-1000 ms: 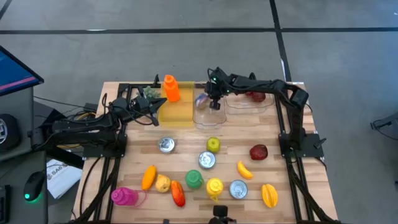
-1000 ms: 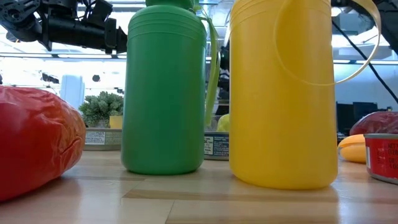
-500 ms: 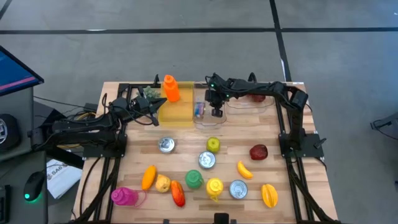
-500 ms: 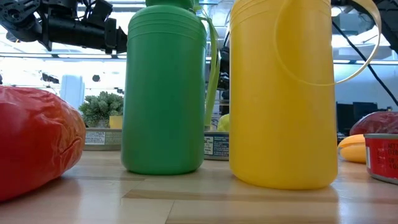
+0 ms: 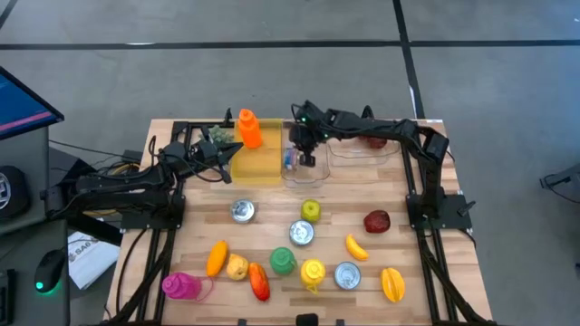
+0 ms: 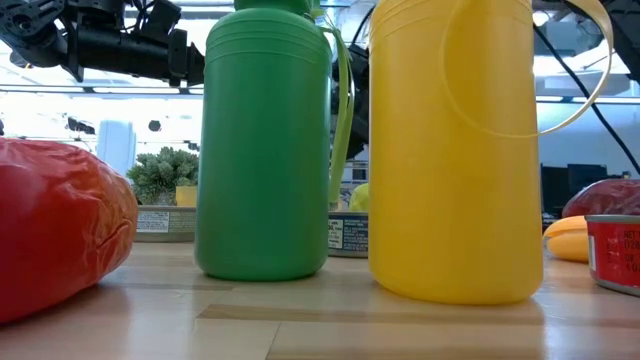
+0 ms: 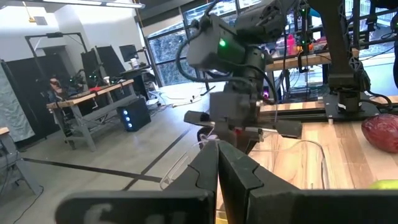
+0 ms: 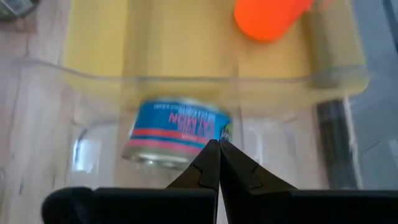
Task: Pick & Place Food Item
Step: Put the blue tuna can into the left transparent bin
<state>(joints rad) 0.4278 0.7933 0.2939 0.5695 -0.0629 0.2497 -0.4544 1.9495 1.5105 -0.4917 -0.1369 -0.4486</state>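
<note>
R gripper hangs over the clear bin at the back of the table, fingers pinched together w/ nothing between them; a sec ago it was a bit further right over that bin w/ a purplish thing under it, now it's slid left. The blue-label can lies on its side inside the clear bin, right next to the yellow bin w/ the orange bottle, so this drop looks done & the next food item is up. L gripper waits clenched & empty by the yellow bin's left side.
</note>
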